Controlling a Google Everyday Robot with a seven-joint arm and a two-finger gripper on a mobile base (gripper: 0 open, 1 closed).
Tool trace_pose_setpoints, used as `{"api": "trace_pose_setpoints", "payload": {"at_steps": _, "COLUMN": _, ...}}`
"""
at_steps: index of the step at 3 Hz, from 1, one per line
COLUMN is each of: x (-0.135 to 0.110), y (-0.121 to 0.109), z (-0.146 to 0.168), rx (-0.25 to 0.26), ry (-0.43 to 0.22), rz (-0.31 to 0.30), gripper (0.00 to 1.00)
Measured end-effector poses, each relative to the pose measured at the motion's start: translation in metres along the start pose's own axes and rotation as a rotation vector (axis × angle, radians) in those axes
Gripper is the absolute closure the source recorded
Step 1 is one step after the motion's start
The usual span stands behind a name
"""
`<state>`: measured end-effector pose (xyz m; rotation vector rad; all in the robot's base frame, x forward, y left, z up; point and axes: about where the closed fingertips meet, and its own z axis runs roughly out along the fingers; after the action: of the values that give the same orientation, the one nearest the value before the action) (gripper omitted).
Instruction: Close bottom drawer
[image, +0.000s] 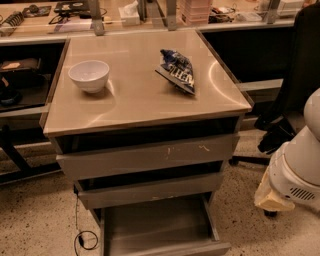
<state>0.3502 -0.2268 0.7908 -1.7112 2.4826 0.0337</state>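
Your hand, the cream tip of the white arm, hangs low beside the grey steel cabinet; I cannot tell whether it is open or grasping anything. Just left of it, the wide, shallow grey metal bottom drawer stands pulled out, its flat floor bare. You are still above the drawer's front strip and moving down, probably to push it in.

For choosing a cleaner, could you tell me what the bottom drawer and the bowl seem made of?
Bottom drawer: likely sheet metal, matte grey, thin low walls. Bowl: probably glazed ceramic, glossy white, though plastic is possible. The gripper hangs low at the right, apart from the drawer.
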Motion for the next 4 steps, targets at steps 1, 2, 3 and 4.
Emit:
{"api": "trace_pose_setpoints", "payload": {"at_steps": 1, "x": 0.000, "y": 0.000, "z": 0.000, "rx": 0.000, "ry": 0.000, "rz": 0.000, "gripper": 1.00}}
{"api": "trace_pose_setpoints", "payload": {"at_steps": 2, "x": 0.003, "y": 0.010, "z": 0.033, "rx": -0.043, "ry": -0.017, "rz": 0.020, "gripper": 1.00}}
{"api": "trace_pose_setpoints", "payload": {"at_steps": 3, "x": 0.013, "y": 0.031, "z": 0.114, "rx": -0.122, "ry": -0.010, "rz": 0.072, "gripper": 1.00}}
{"api": "trace_pose_setpoints", "payload": {"at_steps": 4, "x": 0.022, "y": 0.043, "z": 0.200, "rx": -0.182, "ry": -0.003, "rz": 0.141, "gripper": 1.00}}
